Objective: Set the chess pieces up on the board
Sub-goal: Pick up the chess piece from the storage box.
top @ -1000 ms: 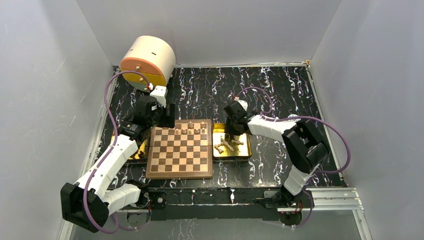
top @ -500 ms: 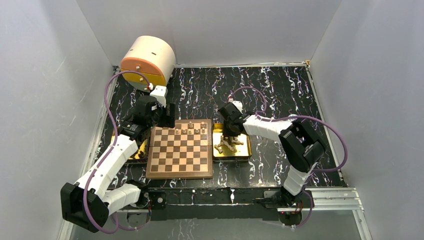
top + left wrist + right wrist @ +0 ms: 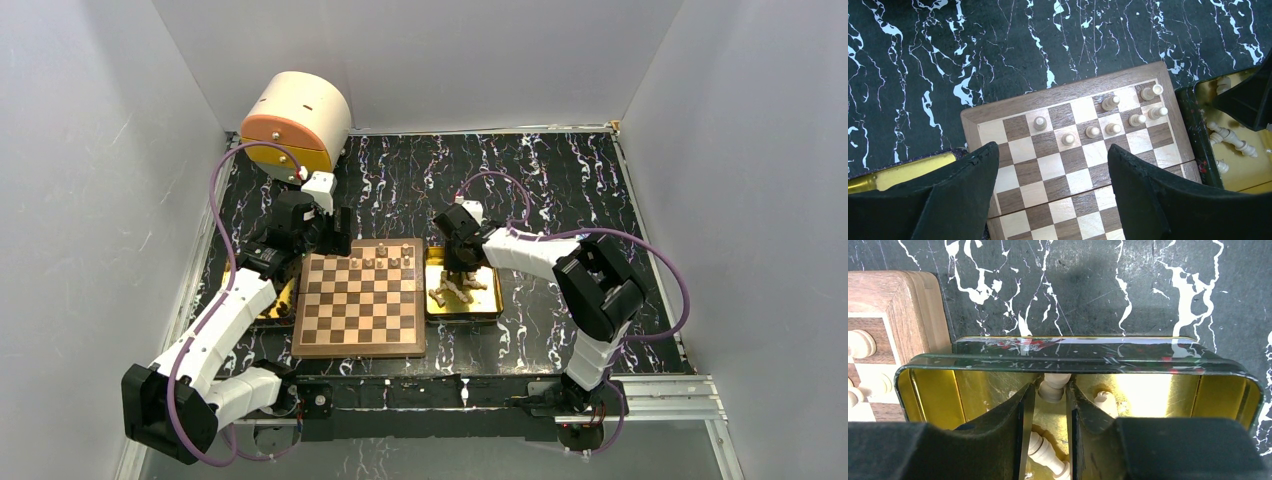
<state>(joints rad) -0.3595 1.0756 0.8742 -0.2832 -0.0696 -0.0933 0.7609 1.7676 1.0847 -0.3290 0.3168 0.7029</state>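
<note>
Right gripper (image 3: pixel 1050 395), down in the shiny gold rectangular tray (image 3: pixel 1078 362), narrowly brackets a tan wooden chess piece (image 3: pixel 1054 385), grip unclear; left gripper (image 3: pixel 1052 152) gapes empty over the square wooden chessboard (image 3: pixel 1013 107), on its side towards the table (image 3: pixel 923 60) far edge

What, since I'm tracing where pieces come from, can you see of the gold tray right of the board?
The gold tray is a shallow rectangular tin with rounded corners, shiny gold inside, dark outside. It sits on the black marbled table, close beside the board. Pale chess pieces lie loose in it; the right gripper reaches inside, fingers narrowly apart.
</note>
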